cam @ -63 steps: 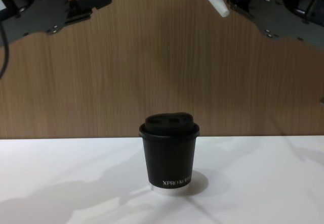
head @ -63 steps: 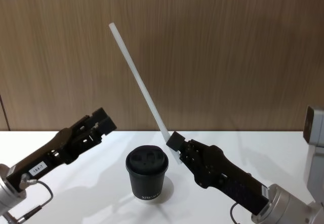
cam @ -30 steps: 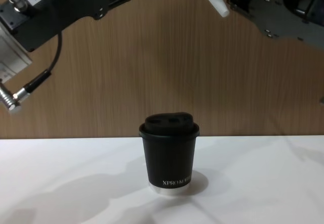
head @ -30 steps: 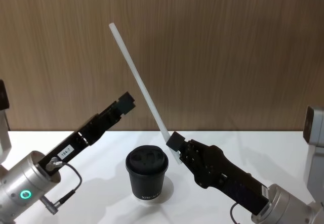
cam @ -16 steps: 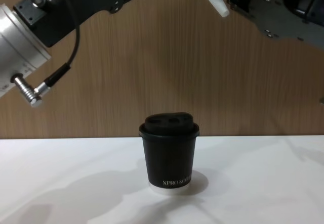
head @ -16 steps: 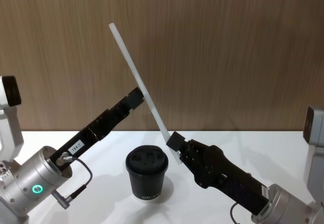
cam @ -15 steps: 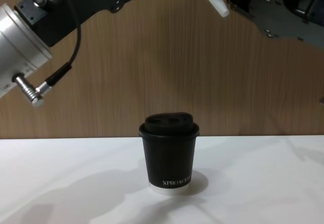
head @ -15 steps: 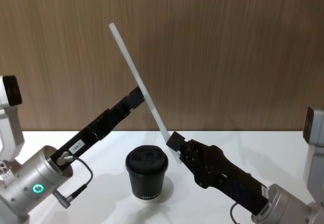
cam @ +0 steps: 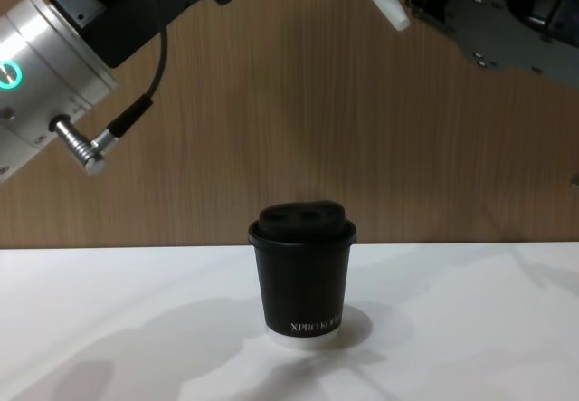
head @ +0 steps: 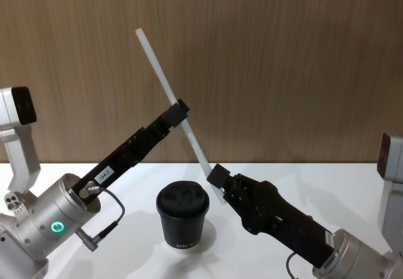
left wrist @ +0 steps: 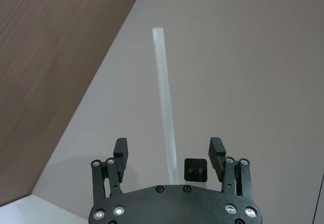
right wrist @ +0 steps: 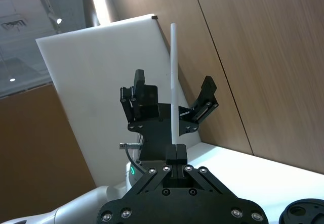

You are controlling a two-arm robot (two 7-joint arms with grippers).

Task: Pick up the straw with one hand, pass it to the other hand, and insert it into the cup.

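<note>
Pinched narrow at the right tool (head: 216, 179), on the low end of the thin, straight white drinking straw (head: 161, 77). Held aloft and tilted, top leaning up and to the left, low end just right of and above the small black paper coffee cup (head: 182, 219) with its domed black lid (head: 183, 198). Gripped low, by my reading, so as to leave most of the length free for a second grip higher up.

Spread wide at the left tool (left wrist: 169, 150), one finger to each side of the shaft about midway up, with no contact visible. Mounted on a green-ringed silver wrist (head: 72, 206), slanting up from the near left.

Judged as a handover set up but not yet made: called for a closing of the left tool before any release on the right. Risked a swing or slip of the straw with too early a release.

Stood upright near the middle of the white table (head: 352, 191), lid on, well below both tools, open from above for the later insertion.
</note>
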